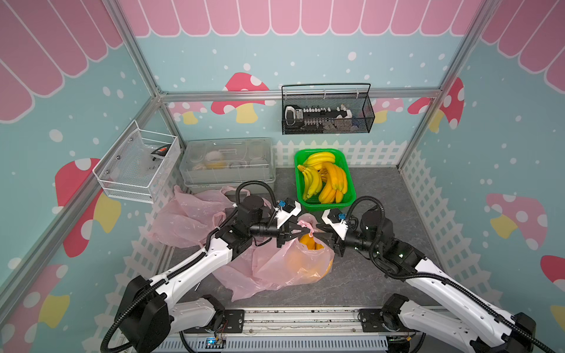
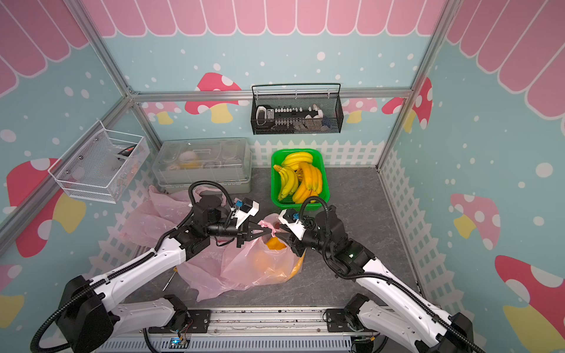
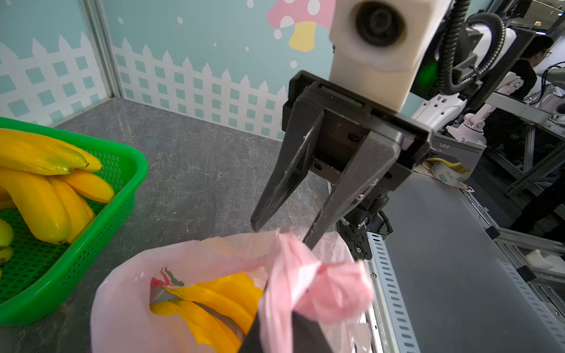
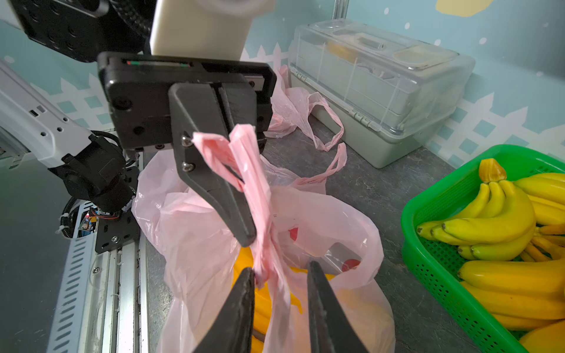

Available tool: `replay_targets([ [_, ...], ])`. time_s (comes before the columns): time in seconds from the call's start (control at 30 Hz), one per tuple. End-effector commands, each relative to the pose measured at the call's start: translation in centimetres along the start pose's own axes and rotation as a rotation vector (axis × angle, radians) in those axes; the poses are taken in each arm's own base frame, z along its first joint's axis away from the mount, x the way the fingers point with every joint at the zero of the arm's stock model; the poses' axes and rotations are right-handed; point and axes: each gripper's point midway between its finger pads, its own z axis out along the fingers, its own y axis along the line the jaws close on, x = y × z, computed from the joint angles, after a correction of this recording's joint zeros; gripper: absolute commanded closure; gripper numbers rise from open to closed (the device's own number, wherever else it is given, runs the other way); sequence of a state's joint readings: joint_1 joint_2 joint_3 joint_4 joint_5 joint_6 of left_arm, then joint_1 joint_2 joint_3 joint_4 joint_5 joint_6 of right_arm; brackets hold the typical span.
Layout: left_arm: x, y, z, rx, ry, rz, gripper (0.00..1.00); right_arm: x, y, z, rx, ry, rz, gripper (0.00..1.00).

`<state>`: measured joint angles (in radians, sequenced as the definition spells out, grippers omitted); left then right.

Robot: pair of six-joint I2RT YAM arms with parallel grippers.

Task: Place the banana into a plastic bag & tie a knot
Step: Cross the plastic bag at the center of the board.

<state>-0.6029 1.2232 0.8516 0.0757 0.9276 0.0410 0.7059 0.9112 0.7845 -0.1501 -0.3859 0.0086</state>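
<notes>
Two handle strands point(image 4: 244, 159) of the pink bag point(image 4: 321, 220) are clamped by the left gripper point(image 4: 251, 236), mid-frame. Fingers of the right gripper point(image 4: 279, 272) are spread around them.

left gripper point(image 2: 270, 232), from nine o'clock, pinches the twisted handles point(image 2: 265, 225) of the pink bag point(image 2: 244, 269); right gripper point(image 2: 282, 237) just beside, at three o'clock; bananas point(image 2: 274, 244) inside

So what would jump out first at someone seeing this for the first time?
In the middle, a translucent pink plastic bag holds yellow bananas, its twisted handles pinched in the shut left gripper while the right gripper stands open beside them. Behind it, at the back, sits a bright green plastic basket heaped with yellow banana bunches.
</notes>
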Motion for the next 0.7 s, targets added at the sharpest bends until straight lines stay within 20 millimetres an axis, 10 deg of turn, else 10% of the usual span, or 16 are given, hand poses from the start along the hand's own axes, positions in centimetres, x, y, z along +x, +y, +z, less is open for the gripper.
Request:
replay_targets([
  [0.0, -0.6, -0.7, 0.1, 0.047, 0.001, 0.032, 1.00, -1.3, 0.2, -0.2, -0.017, -0.033, -0.026, 0.73],
  [0.67, -0.1, -0.6, 0.3, 0.050, 0.027, 0.025, 1.00, -1.5, 0.3, -0.9, -0.006, -0.030, -0.029, 0.78],
])
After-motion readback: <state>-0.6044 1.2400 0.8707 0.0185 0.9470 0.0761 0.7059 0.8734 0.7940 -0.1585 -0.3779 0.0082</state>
